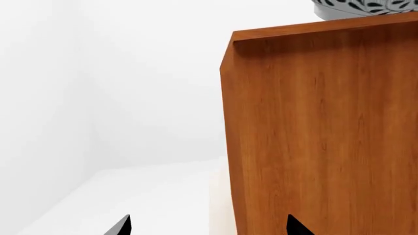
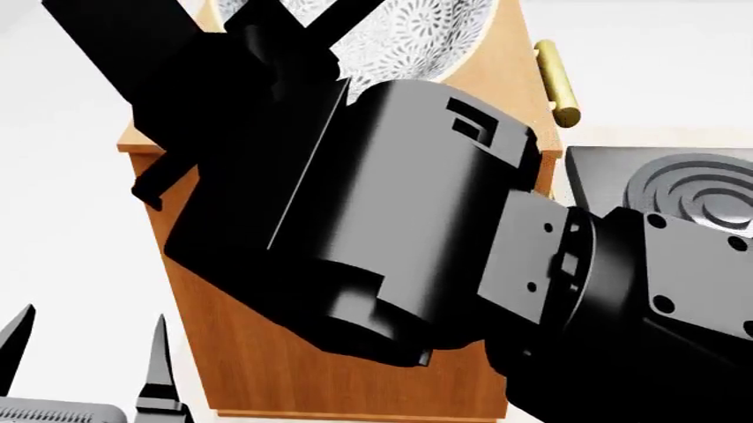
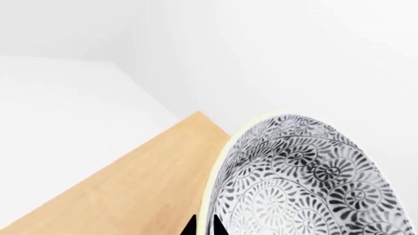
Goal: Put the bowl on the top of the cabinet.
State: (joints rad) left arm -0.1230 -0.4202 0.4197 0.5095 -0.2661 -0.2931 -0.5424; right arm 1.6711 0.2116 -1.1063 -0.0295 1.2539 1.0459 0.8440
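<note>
The bowl [image 3: 307, 176], white with a fine grey leaf pattern, is tilted over the cabinet's flat top [image 3: 130, 186]. My right gripper [image 3: 204, 225] is shut on its rim, one fingertip inside and one outside. In the head view my right arm [image 2: 389, 211] covers most of the bowl [image 2: 424, 35] and the orange-brown cabinet [image 2: 306, 370]. I cannot tell whether the bowl touches the top. My left gripper [image 1: 209, 223] is open and empty, low beside the cabinet's side panel [image 1: 320, 137]. The bowl's underside [image 1: 365, 7] shows just above the top edge. The left gripper [image 2: 88, 352] sits at the head view's lower left.
A brass bar handle [image 2: 555, 79] sticks out on the cabinet's right side. White floor and white walls lie to the cabinet's left [image 1: 130, 122]. A grey disc with raised rings [image 2: 694, 198] sits at the right behind my right arm.
</note>
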